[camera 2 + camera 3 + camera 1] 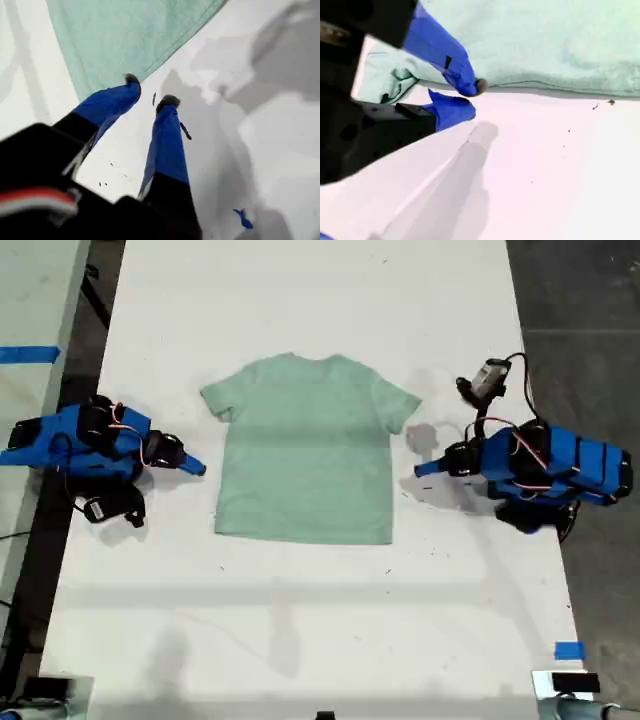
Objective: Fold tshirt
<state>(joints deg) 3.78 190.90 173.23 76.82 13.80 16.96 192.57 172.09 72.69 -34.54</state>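
The tshirt (pixel 305 450) is lying flat and spread out in the middle of the white table (pixel 300 620). It's pale mint green, with the neck toward the far edge, the hem toward the near edge, and both short sleeves sticking out to the sides. No folds in it yet.

In the exterior view, my first gripper (pixel 418 471) is on the right, low over the table just beside the shirt's right edge, below the sleeve and not touching the cloth. The first wrist view shows its two blue fingers spread a little, with bare table between the dark tips (pixel 150 90) and nothing held. The shirt (pixel 125 35) sits just past those tips.

My second gripper (pixel 200 469) is on the exterior view's left, pointing at the shirt's left side and just short of it. In the second wrist view its tips (pixel 475 97) are very close together right at the edge of the fabric (pixel 545 40). Can't tell if they're fully pressed together or a hair apart, and no cloth looks caught between them.

There's also a small piece of blue tape (pixel 568 650) near the table's near-right corner in the exterior view, well away from the shirt.
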